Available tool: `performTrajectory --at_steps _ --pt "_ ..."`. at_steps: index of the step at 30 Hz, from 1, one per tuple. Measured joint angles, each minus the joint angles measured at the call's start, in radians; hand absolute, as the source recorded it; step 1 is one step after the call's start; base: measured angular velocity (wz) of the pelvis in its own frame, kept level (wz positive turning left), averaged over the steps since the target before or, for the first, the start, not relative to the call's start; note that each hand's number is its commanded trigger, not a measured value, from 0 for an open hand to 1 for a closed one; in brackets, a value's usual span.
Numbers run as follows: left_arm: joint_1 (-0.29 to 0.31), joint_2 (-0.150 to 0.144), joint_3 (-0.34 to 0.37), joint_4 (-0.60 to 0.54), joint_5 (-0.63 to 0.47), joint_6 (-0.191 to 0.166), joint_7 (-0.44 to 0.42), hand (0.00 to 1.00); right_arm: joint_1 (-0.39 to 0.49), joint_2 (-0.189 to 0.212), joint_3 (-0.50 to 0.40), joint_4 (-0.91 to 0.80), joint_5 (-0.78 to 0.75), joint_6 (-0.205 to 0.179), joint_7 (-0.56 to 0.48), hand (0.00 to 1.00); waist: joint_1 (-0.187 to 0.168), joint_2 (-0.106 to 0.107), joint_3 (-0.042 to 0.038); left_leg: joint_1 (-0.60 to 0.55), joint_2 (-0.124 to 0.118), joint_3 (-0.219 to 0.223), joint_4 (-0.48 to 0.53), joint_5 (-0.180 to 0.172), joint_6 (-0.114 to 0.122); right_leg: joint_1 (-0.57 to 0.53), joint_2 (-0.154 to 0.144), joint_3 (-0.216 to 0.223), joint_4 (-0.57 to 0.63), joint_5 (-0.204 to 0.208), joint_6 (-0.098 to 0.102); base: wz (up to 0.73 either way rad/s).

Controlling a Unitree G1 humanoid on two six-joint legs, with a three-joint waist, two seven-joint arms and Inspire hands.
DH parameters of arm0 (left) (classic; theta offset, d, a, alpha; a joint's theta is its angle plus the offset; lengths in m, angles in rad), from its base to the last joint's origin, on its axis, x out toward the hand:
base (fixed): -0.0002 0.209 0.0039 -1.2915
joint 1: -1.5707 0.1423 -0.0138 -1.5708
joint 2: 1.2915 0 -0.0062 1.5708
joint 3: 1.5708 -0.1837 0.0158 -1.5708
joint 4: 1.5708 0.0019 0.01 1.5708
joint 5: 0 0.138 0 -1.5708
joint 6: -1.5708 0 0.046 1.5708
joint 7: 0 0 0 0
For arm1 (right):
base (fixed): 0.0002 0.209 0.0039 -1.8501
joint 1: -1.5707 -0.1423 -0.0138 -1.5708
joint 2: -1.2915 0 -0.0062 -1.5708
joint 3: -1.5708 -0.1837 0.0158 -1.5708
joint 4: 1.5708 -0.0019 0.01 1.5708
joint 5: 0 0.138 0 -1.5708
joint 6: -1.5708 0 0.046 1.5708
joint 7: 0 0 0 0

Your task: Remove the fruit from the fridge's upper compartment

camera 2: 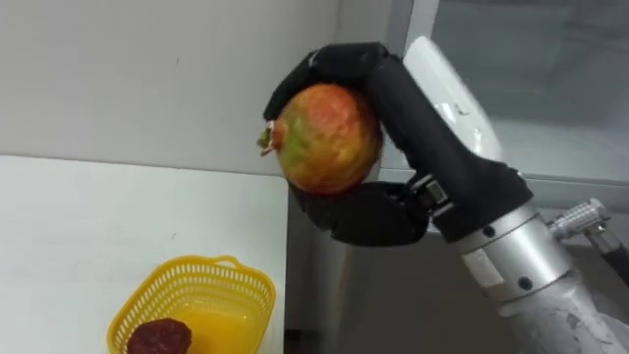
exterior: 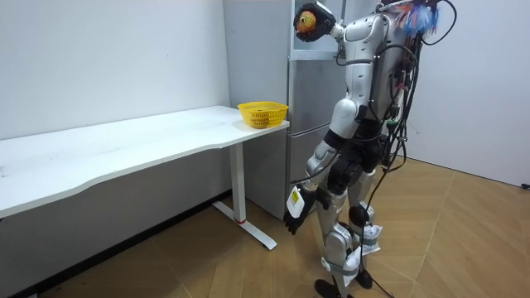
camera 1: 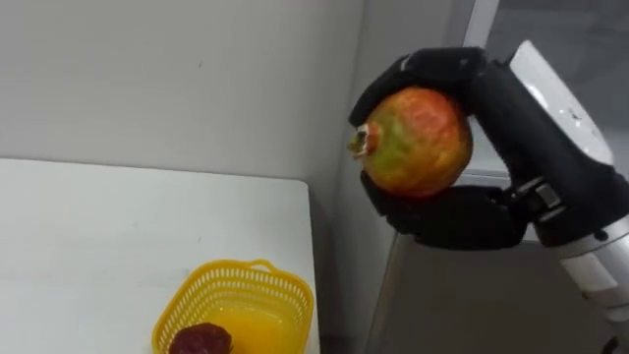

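Observation:
A red, yellow and green pomegranate (camera 1: 418, 143) is held up high, with my right hand (camera 1: 462, 216) shut on it from behind and below. It hangs in the air beside the grey fridge (exterior: 308, 108), above and to the right of the table's corner. In the room view the pomegranate (exterior: 306, 22) is at head height in front of the fridge's upper part. My left hand (exterior: 296, 217) hangs by my thigh with relaxed fingers and holds nothing.
A yellow basket (camera 1: 285, 285) stands on the white table (camera 1: 118, 236) at its corner nearest the fridge, with a dark red fruit (camera 1: 201, 340) inside. I stand on the wooden floor facing the fridge, with the table to my left.

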Motion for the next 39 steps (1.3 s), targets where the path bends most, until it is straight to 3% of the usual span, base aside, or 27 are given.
performTrajectory --at_steps 4,6,11,14,20,26,30,34,39 --pt "-0.016 0.005 -0.037 0.001 -0.002 0.0 0.0 0.0 -0.002 0.01 0.039 0.013 0.009 -0.009 0.037 1.0 0.021 -0.002 0.0033 0.002 0.001 -0.002 0.001 -0.001 -0.001 0.001 -0.001 0.0 0.005 0.001 0.002 0.02" --pt "-0.022 0.006 -0.039 0.005 -0.001 0.0 -0.007 0.0 -0.002 0.014 0.054 0.022 0.005 -0.009 0.073 1.0 0.042 -0.001 0.0127 0.001 0.002 -0.004 -0.003 -0.001 -0.001 0.002 0.0 -0.002 0.005 0.002 0.002 0.0" --pt "-0.026 0.007 -0.054 0.015 0.001 0.005 -0.029 0.0 -0.002 0.032 0.098 0.119 -0.043 -0.01 0.127 1.0 0.07 -0.002 0.0208 -0.001 0.002 -0.013 0.001 -0.002 -0.004 0.004 0.001 -0.005 0.006 0.002 0.001 0.04" --pt "-0.027 0.007 -0.057 0.015 0.004 0.007 -0.037 0.0 -0.003 0.056 0.134 0.23 -0.061 -0.006 0.138 1.0 0.096 -0.002 0.0208 -0.002 0.003 -0.013 0.002 -0.002 -0.004 0.004 0.001 -0.005 0.006 0.002 0.001 0.0" --pt "-0.012 0.007 -0.067 0.034 0.001 0.033 -0.039 0.0 -0.002 0.094 0.175 0.381 -0.066 0.055 0.164 1.0 0.109 -0.005 0.0193 -0.007 -0.001 -0.029 0.003 -0.002 -0.004 0.004 -0.001 -0.021 0.006 0.002 0.001 0.08" --pt "-0.009 0.007 -0.068 0.03 0.006 0.035 -0.056 0.0 -0.002 0.118 0.175 0.534 -0.072 0.058 0.163 1.0 0.12 -0.006 0.0196 -0.009 -0.006 -0.065 0.005 -0.001 -0.003 0.018 -0.005 -0.048 0.003 0.002 0.002 0.17" --pt "-0.017 0.006 -0.074 0.031 0.006 0.054 -0.065 0.0 -0.002 0.127 0.223 0.669 -0.079 0.065 0.162 1.0 0.133 -0.007 0.0186 -0.023 -0.011 -0.075 0.016 -0.002 -0.002 0.015 -0.01 -0.055 0.004 0.0 0.004 0.11" --pt "-0.018 0.007 -0.072 0.031 0.006 0.064 -0.073 0.0 -0.002 0.129 0.237 0.696 -0.11 0.074 0.161 1.0 0.14 -0.005 0.0192 -0.025 -0.014 -0.075 0.019 -0.001 0.001 0.015 -0.014 -0.054 0.004 0.0 0.005 0.01" --pt "-0.037 0.002 -0.073 0.028 0.007 0.071 -0.096 0.0 -0.021 0.129 0.238 0.759 -0.111 0.059 0.141 1.0 0.148 -0.003 0.02 -0.043 -0.015 -0.085 0.046 -0.003 0.002 0.016 -0.013 -0.058 0.002 0.0 0.005 0.08"
